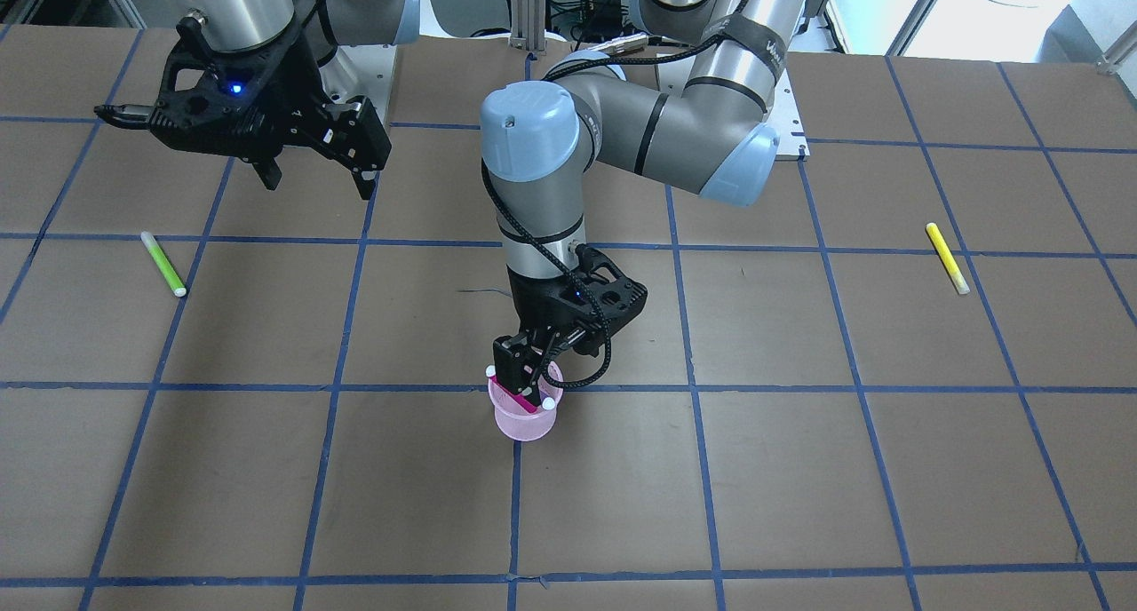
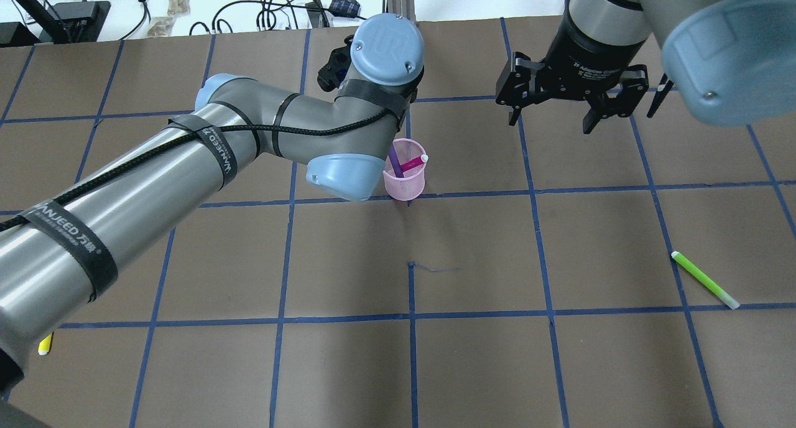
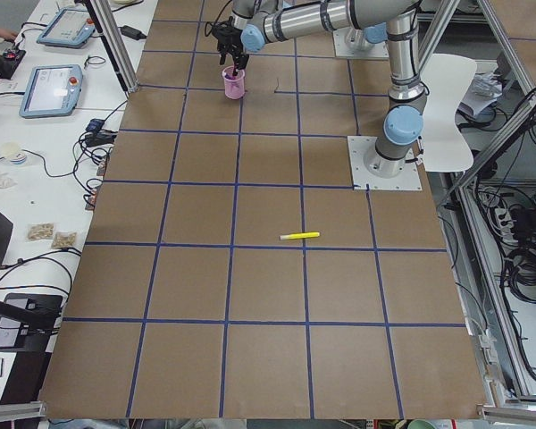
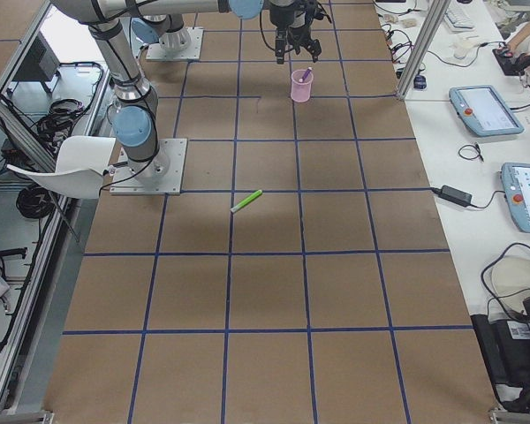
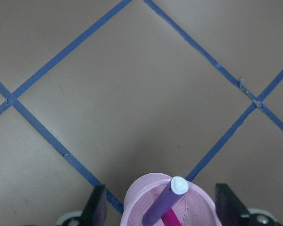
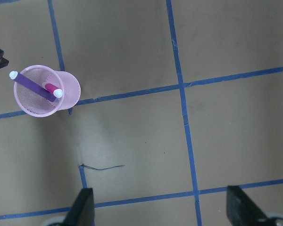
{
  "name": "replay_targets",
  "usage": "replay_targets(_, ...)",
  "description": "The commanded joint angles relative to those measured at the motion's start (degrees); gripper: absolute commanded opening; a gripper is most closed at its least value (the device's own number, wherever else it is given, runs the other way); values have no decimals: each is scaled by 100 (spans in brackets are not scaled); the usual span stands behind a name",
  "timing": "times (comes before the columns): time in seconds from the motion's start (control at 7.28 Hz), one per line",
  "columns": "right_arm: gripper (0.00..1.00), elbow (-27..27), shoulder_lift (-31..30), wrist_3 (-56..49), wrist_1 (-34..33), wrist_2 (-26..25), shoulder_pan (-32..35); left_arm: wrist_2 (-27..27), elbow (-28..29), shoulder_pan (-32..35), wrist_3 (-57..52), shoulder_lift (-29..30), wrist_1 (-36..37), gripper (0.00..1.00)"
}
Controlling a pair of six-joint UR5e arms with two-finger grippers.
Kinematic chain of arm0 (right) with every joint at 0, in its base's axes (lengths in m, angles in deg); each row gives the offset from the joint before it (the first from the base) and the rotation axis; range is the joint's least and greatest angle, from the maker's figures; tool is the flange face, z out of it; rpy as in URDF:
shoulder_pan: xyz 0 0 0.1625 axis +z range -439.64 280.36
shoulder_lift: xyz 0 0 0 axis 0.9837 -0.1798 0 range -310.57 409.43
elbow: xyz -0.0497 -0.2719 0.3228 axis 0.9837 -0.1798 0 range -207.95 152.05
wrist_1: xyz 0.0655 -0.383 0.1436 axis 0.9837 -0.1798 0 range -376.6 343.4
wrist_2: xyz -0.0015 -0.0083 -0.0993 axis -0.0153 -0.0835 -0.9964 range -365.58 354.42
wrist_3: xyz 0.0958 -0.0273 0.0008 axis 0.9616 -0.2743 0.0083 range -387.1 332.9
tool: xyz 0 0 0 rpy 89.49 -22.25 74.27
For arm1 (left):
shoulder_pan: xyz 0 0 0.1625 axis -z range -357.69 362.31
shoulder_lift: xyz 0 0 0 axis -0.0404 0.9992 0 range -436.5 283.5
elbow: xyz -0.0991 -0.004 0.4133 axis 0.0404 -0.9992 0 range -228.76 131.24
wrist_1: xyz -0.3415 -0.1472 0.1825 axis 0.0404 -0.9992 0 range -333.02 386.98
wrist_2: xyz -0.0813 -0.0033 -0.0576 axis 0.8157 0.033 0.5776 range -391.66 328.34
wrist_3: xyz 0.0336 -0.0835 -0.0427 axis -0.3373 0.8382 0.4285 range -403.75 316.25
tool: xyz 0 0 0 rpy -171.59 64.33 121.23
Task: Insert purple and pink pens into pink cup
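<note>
The pink mesh cup (image 2: 404,185) stands upright near the table's middle. The purple pen (image 2: 395,162) and the pink pen (image 2: 411,163) both lean inside it, white caps up. My left gripper (image 1: 526,373) hovers right over the cup, open, and touches neither pen. In the left wrist view the cup (image 5: 132,207) sits between the spread fingers (image 5: 96,209), with the purple pen (image 5: 160,207) and pink pen (image 5: 170,220) in it. My right gripper (image 2: 550,114) is open and empty, held above the table well to the cup's right. Its wrist view shows the cup (image 6: 68,89) with both pens.
A green pen (image 2: 704,279) lies on the table on my right side. A yellow pen (image 1: 947,257) lies on my left side. My left arm's wrist (image 2: 339,167) hangs just beside the cup. Blue tape lines grid the brown table.
</note>
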Motion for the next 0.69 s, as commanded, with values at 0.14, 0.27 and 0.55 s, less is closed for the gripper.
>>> replay_targets(0.14, 100, 0, 0, -2, 0, -7, 0, 1248, 44, -1032, -1274, -292, -667, 100)
replay_targets(0.27, 100, 0, 0, -2, 0, -8, 0, 1244, 61, -1394, -2478, -511, -1437, 100)
replay_targets(0.55, 100, 9, 0, 7, -9, -8, 0, 1200, 44, -1818, -4338, -968, -2251, 100)
